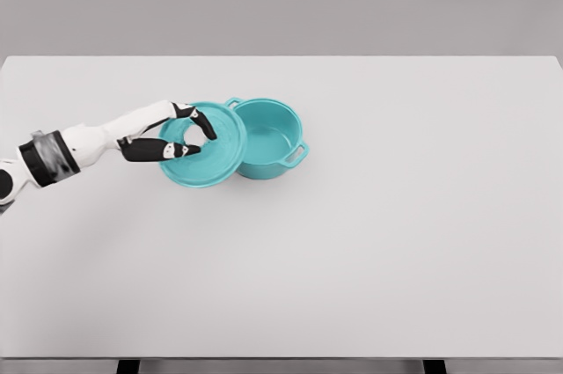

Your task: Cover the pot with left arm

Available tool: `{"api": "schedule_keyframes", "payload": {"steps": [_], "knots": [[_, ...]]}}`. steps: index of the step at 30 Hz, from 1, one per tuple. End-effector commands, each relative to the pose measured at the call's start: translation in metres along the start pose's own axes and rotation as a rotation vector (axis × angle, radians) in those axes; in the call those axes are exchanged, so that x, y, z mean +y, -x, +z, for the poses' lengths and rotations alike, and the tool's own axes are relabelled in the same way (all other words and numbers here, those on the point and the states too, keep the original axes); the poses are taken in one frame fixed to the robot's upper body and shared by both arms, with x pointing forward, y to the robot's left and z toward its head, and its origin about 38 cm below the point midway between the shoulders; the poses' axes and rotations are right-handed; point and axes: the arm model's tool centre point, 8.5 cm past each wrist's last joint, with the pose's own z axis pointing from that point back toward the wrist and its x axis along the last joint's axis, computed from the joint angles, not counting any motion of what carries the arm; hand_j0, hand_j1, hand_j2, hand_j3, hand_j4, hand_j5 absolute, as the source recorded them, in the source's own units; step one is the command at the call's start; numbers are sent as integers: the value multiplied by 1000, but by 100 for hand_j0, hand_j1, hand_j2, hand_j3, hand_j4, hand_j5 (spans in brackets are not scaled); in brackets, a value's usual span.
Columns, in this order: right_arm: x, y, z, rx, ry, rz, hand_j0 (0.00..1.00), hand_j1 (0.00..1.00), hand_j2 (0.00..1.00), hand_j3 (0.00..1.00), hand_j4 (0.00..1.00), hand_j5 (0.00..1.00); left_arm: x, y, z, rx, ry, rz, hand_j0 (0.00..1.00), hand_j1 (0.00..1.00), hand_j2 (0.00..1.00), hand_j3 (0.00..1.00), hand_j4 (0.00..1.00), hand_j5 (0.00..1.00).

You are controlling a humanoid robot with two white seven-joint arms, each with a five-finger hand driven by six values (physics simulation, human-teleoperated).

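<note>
Broadly, the plain white rectangular tabletop (369, 260) filled nearly the whole head view, with its far edge running along the grey backdrop and its near edge just above the bottom of the picture. Wide bare room lay to the right, in front and behind, so no edge crowded the work.

Next in size, the round teal pot with 2 loop handles (268, 138) stood upright and uncovered a little left of the middle, its mouth open to the camera and nothing seen inside. Its handles ran on a slant, 1 toward the far left and 1 toward the near right.

Overlapping the pot's left rim sat the round teal lid (220, 150), tilted so its face showed, and it appeared to be raised off the tabletop rather than lying flat, though whether its edge touched the pot could not be told.

Smallest, the left robot hand (171, 138) came in from the left on its white arm, and its black fingers (167, 150) were curled round the middle of the lid, seemingly on the knob, which showed pale between the fingers. The right arm did not show at all.

The pot lay to the right of the robot hand and just beside the lid. By my judgement, the coming move called for a short carry rightward, levelling the lid over the open mouth before lowering it.
</note>
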Motion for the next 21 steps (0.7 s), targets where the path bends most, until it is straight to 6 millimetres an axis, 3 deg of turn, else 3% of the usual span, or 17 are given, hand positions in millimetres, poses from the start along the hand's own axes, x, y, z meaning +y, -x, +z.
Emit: {"api": "schedule_keyframes", "payload": {"steps": [1,21], "knots": [[0,0,0,0,0,1,100,100,100,100,100,100,-2,0,-4,-5,-2,12,52,52,52,52,52,52],[0,0,0,0,0,1,100,100,100,100,100,100,-4,5,-31,51,3,53,52,52,52,52,52,52]]}}
